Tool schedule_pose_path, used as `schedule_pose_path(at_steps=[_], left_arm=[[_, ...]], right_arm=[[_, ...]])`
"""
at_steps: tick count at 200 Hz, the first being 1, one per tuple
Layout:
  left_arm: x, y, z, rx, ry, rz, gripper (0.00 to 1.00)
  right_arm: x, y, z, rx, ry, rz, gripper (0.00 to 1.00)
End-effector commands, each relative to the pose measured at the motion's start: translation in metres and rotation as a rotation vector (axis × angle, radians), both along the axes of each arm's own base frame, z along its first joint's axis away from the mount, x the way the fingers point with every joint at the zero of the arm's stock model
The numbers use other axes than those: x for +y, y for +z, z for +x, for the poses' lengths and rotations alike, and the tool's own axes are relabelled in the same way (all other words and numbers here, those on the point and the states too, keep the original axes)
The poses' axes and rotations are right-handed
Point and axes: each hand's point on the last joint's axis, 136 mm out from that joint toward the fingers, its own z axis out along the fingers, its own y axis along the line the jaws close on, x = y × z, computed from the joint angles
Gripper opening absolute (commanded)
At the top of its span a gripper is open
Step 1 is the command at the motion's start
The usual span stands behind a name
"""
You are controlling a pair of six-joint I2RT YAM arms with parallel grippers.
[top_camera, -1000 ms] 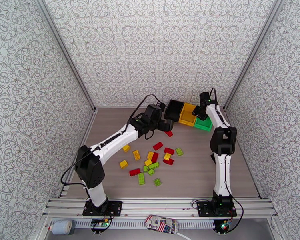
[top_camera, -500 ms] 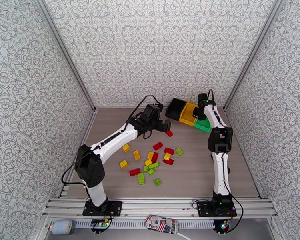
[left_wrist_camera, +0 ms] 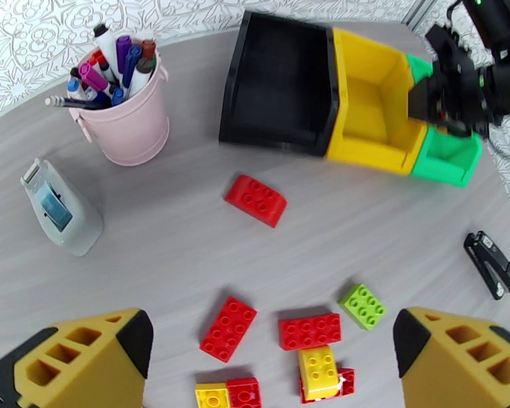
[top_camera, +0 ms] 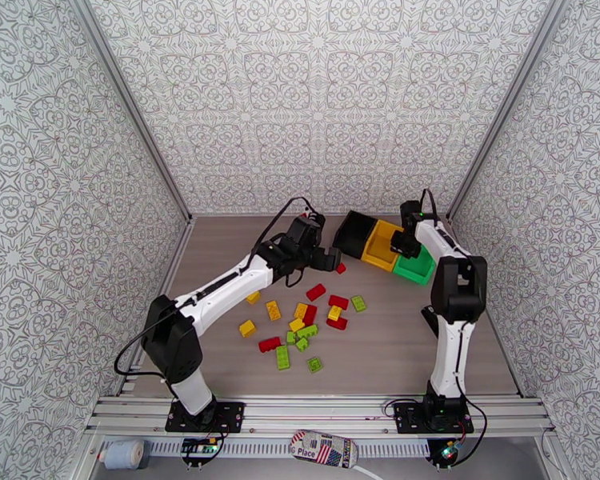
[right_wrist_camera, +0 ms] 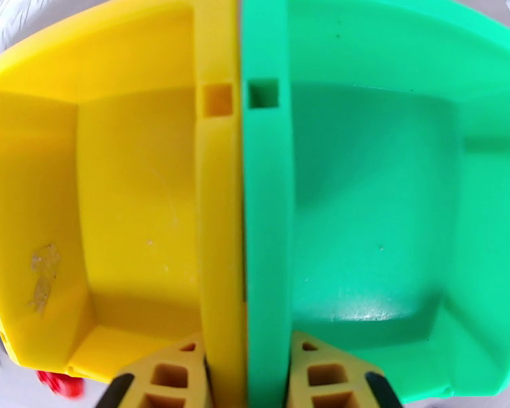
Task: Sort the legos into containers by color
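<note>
The three joined containers stand at the back right: black (top_camera: 353,232), yellow (top_camera: 378,246) and green (top_camera: 416,270). My right gripper (top_camera: 402,243) is shut on the double wall between the yellow bin (right_wrist_camera: 119,198) and the green bin (right_wrist_camera: 370,212), one finger on each side (right_wrist_camera: 248,365). Red, yellow and lime legos (top_camera: 304,322) lie scattered mid-table. One red brick (left_wrist_camera: 256,200) lies alone in front of the black bin (left_wrist_camera: 279,83). My left gripper (top_camera: 328,258) hovers open above the table (left_wrist_camera: 272,334), near that brick, holding nothing.
A pink cup with pens (left_wrist_camera: 122,110) and a small white tape dispenser with a blue roll (left_wrist_camera: 54,212) stand left of the bins. A small black object (left_wrist_camera: 493,263) lies on the table at the right. Patterned walls close in the table on three sides.
The right gripper has dragged the row of bins nearer and slightly to the right. The left gripper has drifted a little toward the front.
</note>
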Motion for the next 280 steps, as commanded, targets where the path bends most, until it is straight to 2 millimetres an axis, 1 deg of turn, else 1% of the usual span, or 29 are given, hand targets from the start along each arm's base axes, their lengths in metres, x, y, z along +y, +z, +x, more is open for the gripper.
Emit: schedule_pose_path(at_steps=[1,21,39,45,54,70,83,94,111,131,178,190,200,221,245,260,280], left_arm=[[-0.001,0.011,-0.008,-0.027,0.022,-0.031,0.99],[-0.003,0.012,-0.016,-0.031,0.022,-0.029,0.99],[-0.003,0.013,-0.023,-0.037,0.028,-0.028,0.99],[-0.003,0.013,-0.025,-0.037,0.033,-0.029,0.99],[-0.001,0.014,-0.027,-0.039,0.039,-0.03,0.99],[0.002,0.016,-0.032,-0.043,0.052,-0.029,0.99],[0.006,0.018,-0.035,-0.044,0.062,-0.03,0.99],[0.01,0.018,-0.037,-0.042,0.071,-0.031,0.99],[0.015,0.019,-0.04,-0.039,0.081,-0.03,0.99],[0.019,0.019,-0.043,-0.034,0.09,-0.03,0.99],[0.029,0.022,-0.049,-0.032,0.108,-0.023,0.99],[0.032,0.021,-0.05,-0.033,0.113,-0.018,0.99],[0.034,0.021,-0.051,-0.036,0.118,-0.014,0.99],[0.039,0.021,-0.051,-0.035,0.13,-0.009,0.99],[0.046,0.018,-0.045,-0.017,0.162,-0.013,0.99],[0.054,0.016,-0.041,0.001,0.192,-0.025,0.99],[0.066,0.009,-0.036,0.041,0.236,-0.036,0.99]], right_arm=[[0.01,0.01,-0.011,-0.043,0.052,0.055,0.06],[0.013,0.006,-0.025,-0.032,0.07,0.07,0.04],[0.015,0.004,-0.033,-0.03,0.08,0.078,0.04],[0.015,0.003,-0.034,-0.025,0.082,0.079,0.08],[0.016,0.002,-0.035,-0.02,0.086,0.082,0.17],[0.019,0.007,-0.033,-0.031,0.1,0.095,0.3],[0.021,0.011,-0.029,-0.043,0.109,0.106,0.36],[0.024,0.013,-0.025,-0.04,0.12,0.114,0.35],[0.025,0.009,-0.021,-0.011,0.118,0.114,0.25],[0.025,0.003,-0.017,0.0,0.089,0.122,0.2],[0.023,-0.007,-0.002,-0.004,0.042,0.123,0.18],[0.024,-0.006,0.001,-0.008,0.047,0.122,0.21],[0.023,-0.005,0.004,-0.013,0.051,0.12,0.27],[0.023,0.005,0.007,-0.037,0.06,0.117,0.41],[0.02,0.028,0.003,-0.088,0.065,0.099,0.54],[0.018,0.047,-0.003,-0.123,0.069,0.081,0.59],[0.015,0.069,-0.015,-0.159,0.073,0.06,0.61]])
